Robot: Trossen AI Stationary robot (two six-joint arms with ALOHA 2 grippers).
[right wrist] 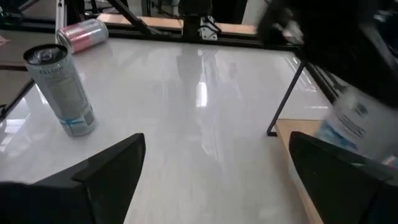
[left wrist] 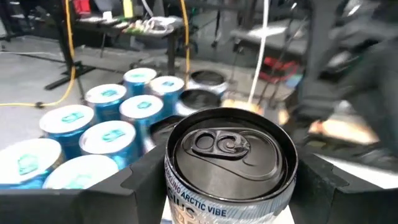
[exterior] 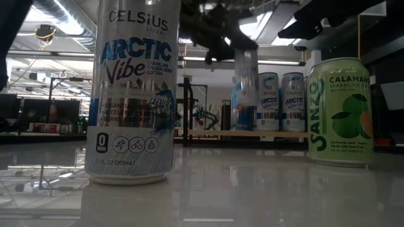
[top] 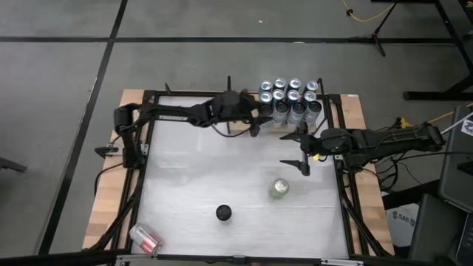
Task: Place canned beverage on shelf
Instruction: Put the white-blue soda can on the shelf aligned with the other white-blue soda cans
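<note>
Glossy white table [top: 222, 185]; left tool [left wrist: 224, 180] grips can [left wrist: 230, 155] (right tool [top: 301, 151] wide, empty).

Overhead, table-level, two wrist views — shared table [top: 222, 185].

A tall Celsius can [exterior: 131, 94] stands upright on the white table [exterior: 252, 195], nearest the camera. Right of it stands a green Sanzo can [exterior: 341, 112]. Between them, farther back, the shelf [exterior: 265, 133] carries upright cans [exterior: 281, 101], with a gripper [exterior: 235, 45] holding a can [exterior: 245, 85] above it.

Green Sanzo can [exterior: 339, 113], white-blue Celsius can [exterior: 131, 94], possibly pink can [right wrist: 83, 35]
</note>
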